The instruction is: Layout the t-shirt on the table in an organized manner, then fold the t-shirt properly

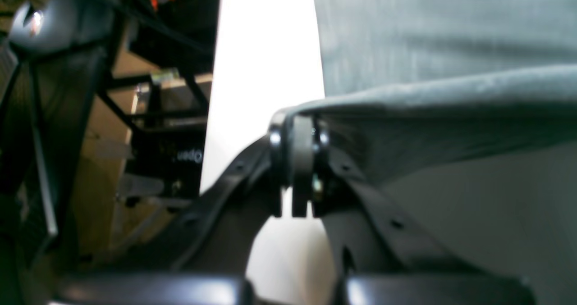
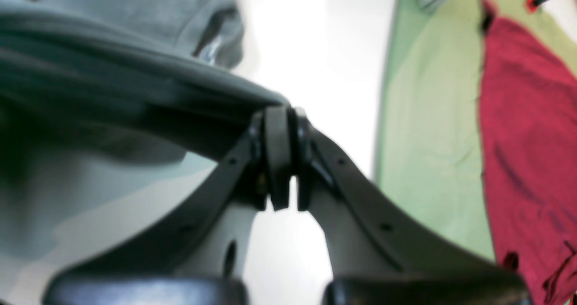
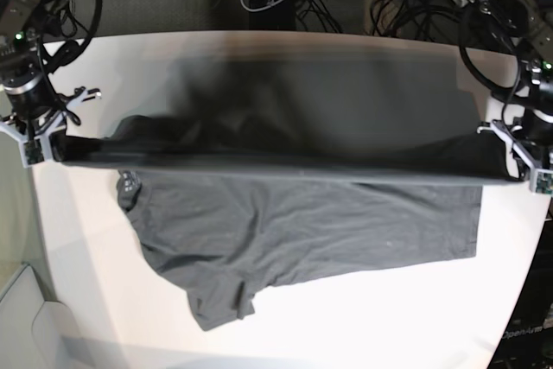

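Grey cloth of the shirt (image 3: 302, 231) lies across the near half of the table (image 3: 389, 317), a sleeve bunched toward the front edge. Behind that flat part, one edge is lifted off the surface and drawn taut between the arms. The left gripper (image 1: 297, 129) has its jaws pressed together on that edge at its end, and the right gripper (image 2: 279, 116) pinches the other end the same way; in the base view they stand at opposite sides, well apart. Beyond the raised edge the far tabletop is shadowed. This looks like spreading in progress, the edge being lifted to lay the shirt flat. Next, I judge, both arms should travel evenly so the lifted edge lands straight on the table before letting go.
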